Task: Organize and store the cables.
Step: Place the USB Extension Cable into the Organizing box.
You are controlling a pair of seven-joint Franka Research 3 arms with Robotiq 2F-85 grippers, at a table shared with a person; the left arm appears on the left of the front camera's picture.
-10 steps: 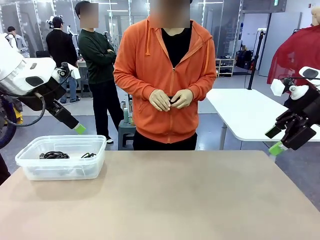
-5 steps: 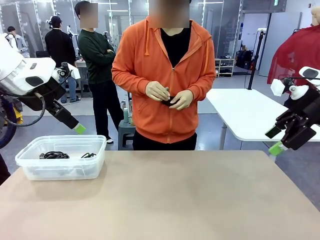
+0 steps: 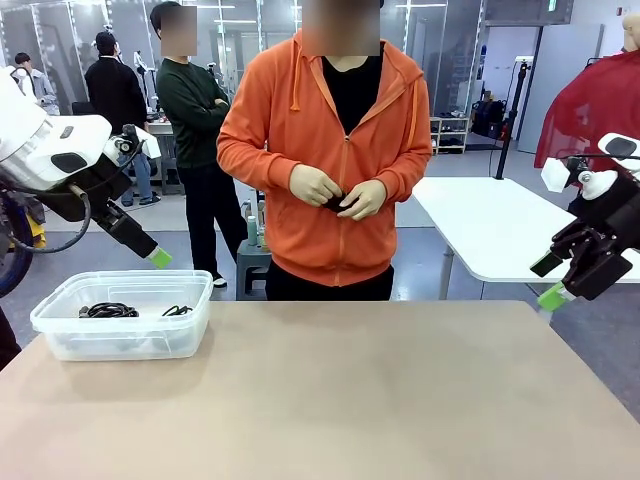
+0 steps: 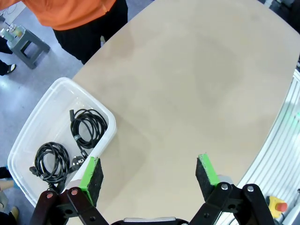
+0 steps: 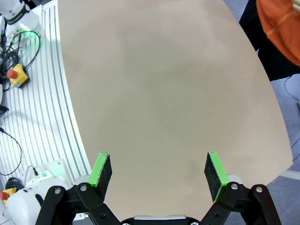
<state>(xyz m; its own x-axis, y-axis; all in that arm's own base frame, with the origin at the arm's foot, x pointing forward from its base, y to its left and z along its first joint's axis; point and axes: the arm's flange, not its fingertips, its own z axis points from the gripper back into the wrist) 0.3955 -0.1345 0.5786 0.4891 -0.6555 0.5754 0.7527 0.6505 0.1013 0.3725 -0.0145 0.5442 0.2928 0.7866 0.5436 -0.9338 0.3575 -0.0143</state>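
Item 1, left gripper (image 3: 158,257) (image 4: 149,172): held in the air above and behind the bin, jaws wide apart with nothing between them. Position unchanged from a second ago.

Item 2, clear plastic bin (image 3: 120,338) (image 4: 29,123): stands on the counter (image 3: 350,400) (image 4: 187,84) (image 5: 164,93) at its left end. Contents are the cables, two coiled black bundles lying side by side on the bottom, both about the same size (image 3: 177,310) (image 4: 89,125). Same count and placement as before.

Item 3, person in an orange hooded jacket (image 3: 330,150): stands at the far edge, centre. One hand (image 3: 314,185) and the other hand (image 3: 365,198) meet at waist height around a small dark item (image 3: 337,203) — too small to identify. A second ago the hands were clasped level; now the hand on picture left sits higher, over the item, and that elbow has swung outward.

Item 4, right gripper (image 3: 550,282) (image 5: 159,171): hangs off the right end of the counter, above its surface, jaws fully spread and empty — no shift since the earlier frame.
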